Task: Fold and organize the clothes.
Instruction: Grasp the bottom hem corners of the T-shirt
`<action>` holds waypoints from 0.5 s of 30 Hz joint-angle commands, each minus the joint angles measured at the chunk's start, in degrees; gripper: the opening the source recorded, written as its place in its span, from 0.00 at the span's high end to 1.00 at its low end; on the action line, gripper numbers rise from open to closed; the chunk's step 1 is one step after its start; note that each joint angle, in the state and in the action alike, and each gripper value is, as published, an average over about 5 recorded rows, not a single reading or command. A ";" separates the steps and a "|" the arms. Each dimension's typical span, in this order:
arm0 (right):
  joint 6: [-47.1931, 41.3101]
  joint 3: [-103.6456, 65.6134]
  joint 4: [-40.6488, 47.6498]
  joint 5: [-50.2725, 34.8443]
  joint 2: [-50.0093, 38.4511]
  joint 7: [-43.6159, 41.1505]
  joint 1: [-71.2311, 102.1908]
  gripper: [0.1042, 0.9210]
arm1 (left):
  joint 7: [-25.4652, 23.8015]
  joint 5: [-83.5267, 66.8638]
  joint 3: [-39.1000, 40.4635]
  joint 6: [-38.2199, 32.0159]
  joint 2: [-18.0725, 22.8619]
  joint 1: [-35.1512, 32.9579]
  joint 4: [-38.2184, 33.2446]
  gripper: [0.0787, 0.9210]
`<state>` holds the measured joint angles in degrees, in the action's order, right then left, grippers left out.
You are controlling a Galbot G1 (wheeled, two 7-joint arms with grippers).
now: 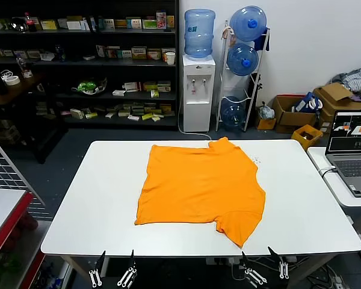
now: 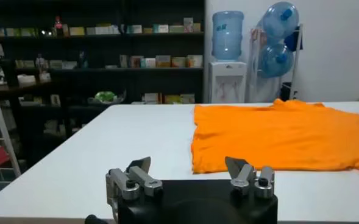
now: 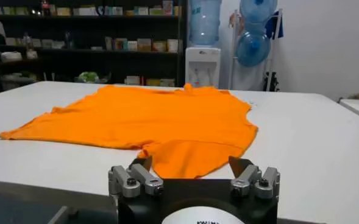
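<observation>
While both arms wait at the near edge:
T-shirt (image 1: 198, 183): spread flat, mid white counter (image 1: 84, 205).
Left end effector (image 1: 112, 271): wide open, empty.
Right end effector (image 1: 263, 267): wide open, empty.

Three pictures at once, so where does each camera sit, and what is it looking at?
Head view: high on the robot, looking down at the white table and orange T-shirt; both grippers at the near edge.
Left wrist view: behind the open left gripper, facing the shirt's edge.
Right wrist view: behind the open right gripper, facing a sleeve.
All share the shirt.
</observation>
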<state>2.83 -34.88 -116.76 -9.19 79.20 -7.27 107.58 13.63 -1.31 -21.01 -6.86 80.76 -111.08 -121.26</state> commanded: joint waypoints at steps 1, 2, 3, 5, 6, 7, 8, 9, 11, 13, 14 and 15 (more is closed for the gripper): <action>-0.61 0.14 0.61 -0.09 0.01 1.22 -2.70 0.12 | -0.95 -2.70 0.02 2.55 -0.42 5.43 1.30 0.12; -0.68 0.23 0.95 -0.14 -0.03 1.34 -3.35 0.12 | -1.02 -3.04 0.05 2.95 -0.45 6.41 1.76 0.12; -0.95 0.43 1.76 -0.13 -0.06 1.65 -5.01 0.12 | -1.17 -3.68 0.10 3.79 -0.50 8.29 2.63 0.12; -1.82 0.95 3.74 0.38 0.13 2.29 -8.56 0.12 | -1.46 -4.89 0.24 5.29 -0.44 11.72 4.81 0.12; -2.60 1.24 4.75 0.83 0.40 2.63 -10.39 0.12 | -1.59 -5.36 0.33 6.05 -0.32 13.42 5.96 0.12; -3.70 1.58 5.68 1.30 0.77 2.98 -12.24 0.12 | -1.66 -5.77 0.45 6.77 -0.17 14.99 7.17 0.12; -4.78 1.89 6.31 1.64 1.17 3.26 -13.79 0.12 | -1.69 -6.11 0.56 7.36 -0.01 16.46 8.46 0.12; -5.99 2.21 6.83 1.95 1.56 3.48 -15.30 0.12 | -1.68 -6.32 0.67 7.85 0.13 17.90 9.73 0.12; -8.12 2.83 7.64 2.27 2.03 3.70 -17.60 0.12 | -1.62 -6.65 0.86 8.54 0.23 20.50 12.16 0.12; -9.89 3.34 8.56 2.54 2.12 3.79 -19.28 0.12 | -1.60 -7.08 1.00 9.12 0.03 22.59 14.19 0.12; -10.76 3.57 9.07 2.56 2.07 3.86 -19.90 0.12 | -1.59 -7.38 1.08 9.45 -0.14 23.46 15.02 0.12; -11.63 3.80 9.58 2.53 1.99 3.99 -20.40 0.12 | -1.63 -7.71 1.16 9.82 -0.32 24.22 15.72 0.12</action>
<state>-3.37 -32.09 -110.64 -7.69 80.36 -4.19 95.24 12.36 -6.05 -20.10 -1.22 80.69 -99.25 -114.55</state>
